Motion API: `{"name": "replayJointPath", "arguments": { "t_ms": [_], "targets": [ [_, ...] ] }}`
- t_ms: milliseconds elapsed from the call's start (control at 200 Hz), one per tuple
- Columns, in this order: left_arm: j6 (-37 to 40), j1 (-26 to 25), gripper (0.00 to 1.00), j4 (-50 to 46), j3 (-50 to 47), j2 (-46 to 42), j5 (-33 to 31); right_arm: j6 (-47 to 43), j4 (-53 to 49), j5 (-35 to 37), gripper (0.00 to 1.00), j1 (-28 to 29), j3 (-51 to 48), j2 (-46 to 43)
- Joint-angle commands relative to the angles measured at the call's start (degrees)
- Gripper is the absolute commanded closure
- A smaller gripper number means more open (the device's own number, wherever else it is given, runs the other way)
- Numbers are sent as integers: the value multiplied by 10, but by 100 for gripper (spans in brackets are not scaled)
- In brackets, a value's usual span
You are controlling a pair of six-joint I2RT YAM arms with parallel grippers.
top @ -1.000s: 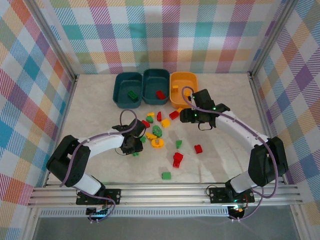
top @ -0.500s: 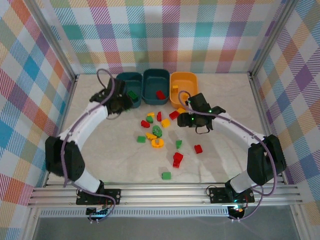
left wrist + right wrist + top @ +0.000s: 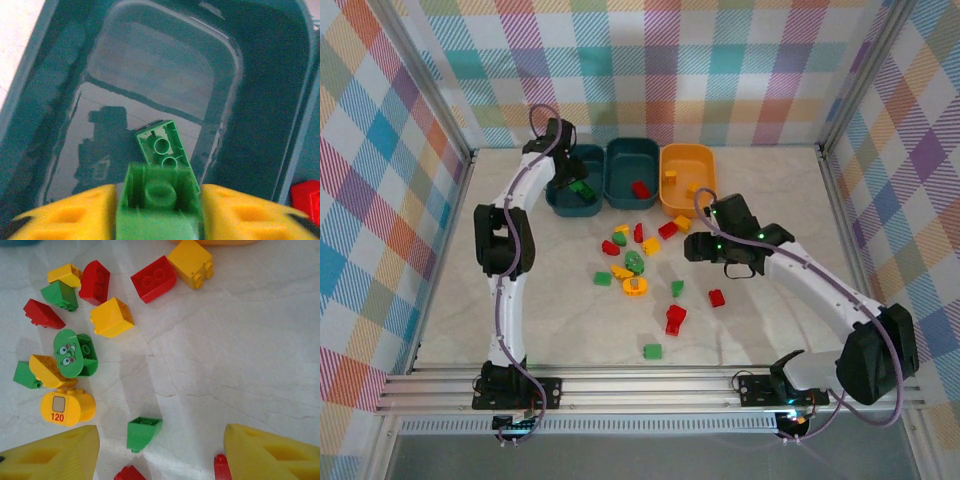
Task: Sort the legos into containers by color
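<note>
My left gripper (image 3: 568,178) hangs over the left dark teal container (image 3: 558,205). In the left wrist view its yellow fingers (image 3: 65,215) press both sides of a green lego (image 3: 160,200), just above another green lego (image 3: 162,145) lying on the container's floor (image 3: 125,65). My right gripper (image 3: 705,245) stands open over the table; between its fingers (image 3: 275,455) lies a small green lego (image 3: 142,432), untouched. Several loose red, green and yellow legos (image 3: 630,255) lie mid-table. The middle teal container (image 3: 632,150) holds a red lego (image 3: 640,188); the orange-yellow container (image 3: 687,157) holds yellow ones.
A round yellow piece marked 120 (image 3: 67,408) and a green face piece (image 3: 69,353) lie left of my right gripper. Red legos (image 3: 674,318) (image 3: 717,297) and a green one (image 3: 653,351) lie nearer the arms' bases. Metal rails edge the table.
My left arm has swung from the pile up to the left teal container, carrying the green lego. My right gripper has drawn back from the orange container toward the loose legos and spread wider.
</note>
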Motion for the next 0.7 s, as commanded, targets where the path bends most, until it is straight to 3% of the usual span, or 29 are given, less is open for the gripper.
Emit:
{"name": "replayJointPath", "arguments": {
  "t_ms": [0, 100, 255, 425, 520, 700],
  "targets": [
    [11, 6, 38, -47, 36, -3, 18, 6, -43, 18, 32, 1, -10, -12],
    [13, 6, 25, -49, 33, -22, 27, 32, -64, 54, 31, 1, -21, -16],
    [-8, 5, 21, -2, -69, -140, 68, 64, -76, 60, 31, 1, -64, -15],
    [-97, -17, 7, 191, -393, -381, 150, 94, -71, 24, 31, 2, -108, 21],
    [-126, -54, 2, 248, -561, -496, 136, 97, -46, 13, 30, 2, -124, 44],
    [-196, -100, 0, 322, -809, -647, 155, 83, -38, 17, 35, 11, -109, 112]
  ]
}}
